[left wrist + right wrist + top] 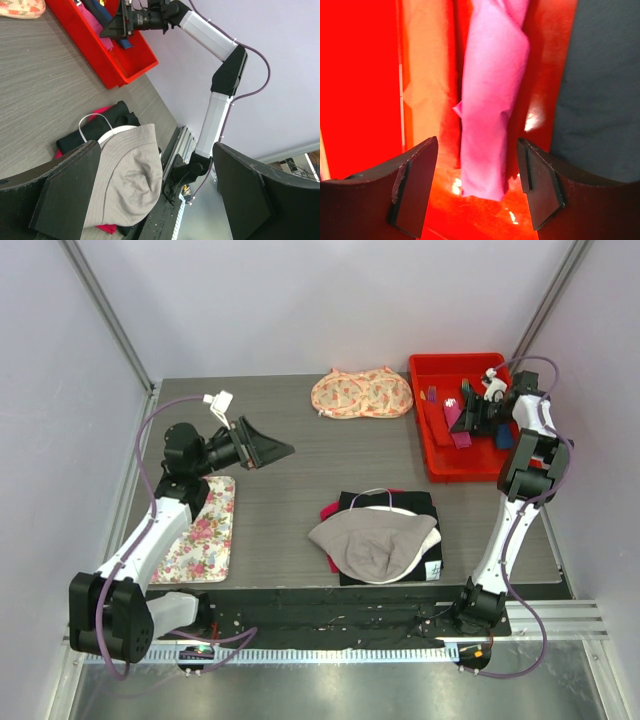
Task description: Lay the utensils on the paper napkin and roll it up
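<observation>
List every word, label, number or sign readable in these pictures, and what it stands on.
None can be read in any view.
Pale mark at the corner of the black cloth: perhaps a tag, too small to read.
Red bin, floral mat, grey hat: no lettering shows.

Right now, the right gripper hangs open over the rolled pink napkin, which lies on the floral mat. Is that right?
Not quite. The rolled pink napkin lies in the red bin, not on the floral mat, which sits across the table on the left side. The right wrist view shows this. The right gripper does hang open over the napkin.
</observation>
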### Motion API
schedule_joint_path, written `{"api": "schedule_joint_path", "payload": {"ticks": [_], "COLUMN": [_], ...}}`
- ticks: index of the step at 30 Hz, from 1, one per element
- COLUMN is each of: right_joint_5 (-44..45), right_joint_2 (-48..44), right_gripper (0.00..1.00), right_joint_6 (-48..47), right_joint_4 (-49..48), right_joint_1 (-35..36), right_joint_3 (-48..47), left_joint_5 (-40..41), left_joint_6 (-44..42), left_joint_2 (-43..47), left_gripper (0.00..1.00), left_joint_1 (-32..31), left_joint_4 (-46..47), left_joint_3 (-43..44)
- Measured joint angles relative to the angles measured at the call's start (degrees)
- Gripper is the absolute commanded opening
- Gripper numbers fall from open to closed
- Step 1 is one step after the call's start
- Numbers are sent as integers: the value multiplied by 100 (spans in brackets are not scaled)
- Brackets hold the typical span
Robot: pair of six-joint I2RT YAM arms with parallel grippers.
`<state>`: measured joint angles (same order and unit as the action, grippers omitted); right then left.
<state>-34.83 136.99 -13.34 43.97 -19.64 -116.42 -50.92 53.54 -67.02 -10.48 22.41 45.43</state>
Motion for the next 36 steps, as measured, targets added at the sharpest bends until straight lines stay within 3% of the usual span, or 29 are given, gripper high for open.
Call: {"api": "schedule_joint_path", "payload": {"ticks": [8,13,25,29,36], "right_joint_5": [-286,-509,-793,-511,839], "right_joint_2": [-289,-745,-2238,-3062,-4651], "right_gripper": [80,91,100,100,100], "right_joint_6": [188,452,1019,1117,1228], "right_joint_4": [46,46,0,-101,-730], "right_joint_1": [2,0,44,251,1878], "right_joint_3": [85,57,-7,658,2973], "left_joint_5": [170,369,1303,1823,2774], "left_joint_6": [-610,-1244,-2400,-2712,-3386], "left_joint_2": [-122,-260,-1320,-1779,-1729], "left_gripper": [100,100,100,100,100], "left_joint_1": [0,13,649,949,1043], "left_joint_4": [-1038,-2085,-5086,-5831,-6439], "left_joint_3": [282,901,3672,4590,3906]}}
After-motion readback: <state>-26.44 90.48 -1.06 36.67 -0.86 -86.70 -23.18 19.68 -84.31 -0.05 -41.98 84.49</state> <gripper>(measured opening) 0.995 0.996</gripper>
